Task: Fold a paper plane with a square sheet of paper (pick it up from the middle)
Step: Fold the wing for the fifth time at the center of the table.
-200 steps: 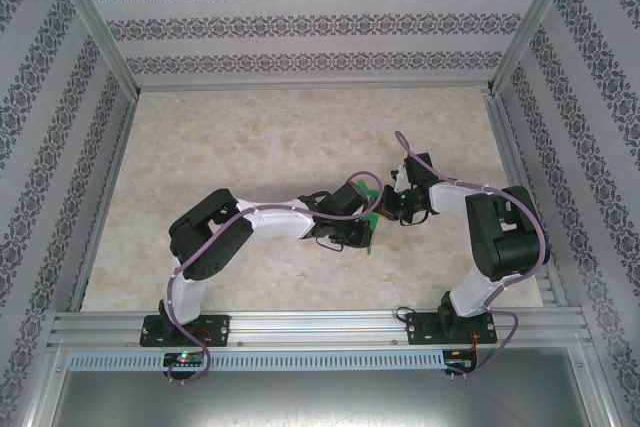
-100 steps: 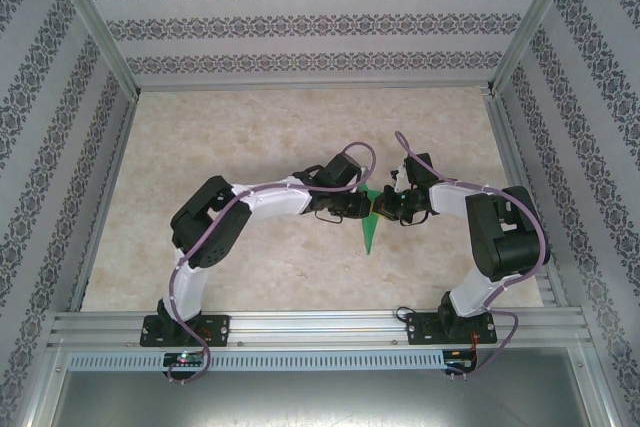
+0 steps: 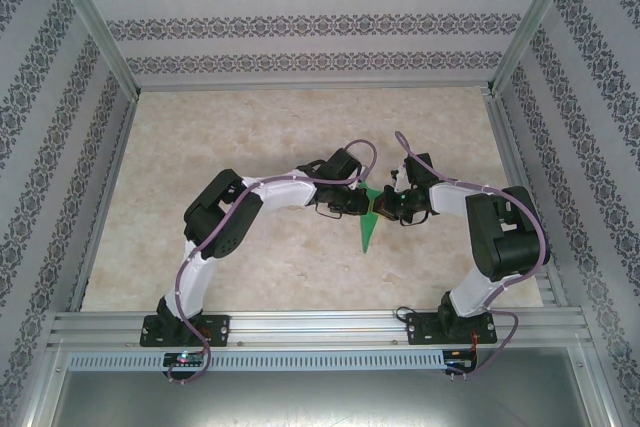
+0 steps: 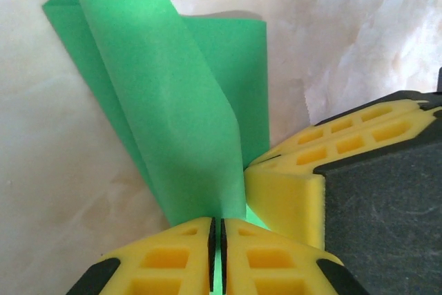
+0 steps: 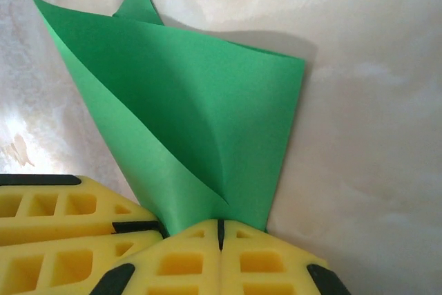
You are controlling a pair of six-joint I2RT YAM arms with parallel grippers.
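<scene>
The square sheet of paper (image 3: 367, 227) is bright green and folded into a layered wedge, its point toward the near edge. Both grippers meet at its wide end in mid-table. My left gripper (image 3: 364, 206) pinches it from the left and my right gripper (image 3: 380, 209) from the right. From the left wrist, my left gripper (image 4: 216, 233) is shut on a curled flap of the paper (image 4: 173, 101), with the right gripper's yellow fingers (image 4: 297, 184) close beside it. From the right wrist, my right gripper (image 5: 221, 227) is shut on the paper (image 5: 207, 108), with the left gripper's fingers (image 5: 62, 229) at lower left.
The marble-patterned table (image 3: 260, 137) is ringed by an aluminium frame (image 3: 300, 325) and patterned walls. Both forearms angle inward to the centre. Open tabletop lies behind the grippers and to the far left.
My left arm has swung its wrist back and away from over the paper, uncovering the paper's pointed near part. The right arm has stayed put. The right grip has held.
</scene>
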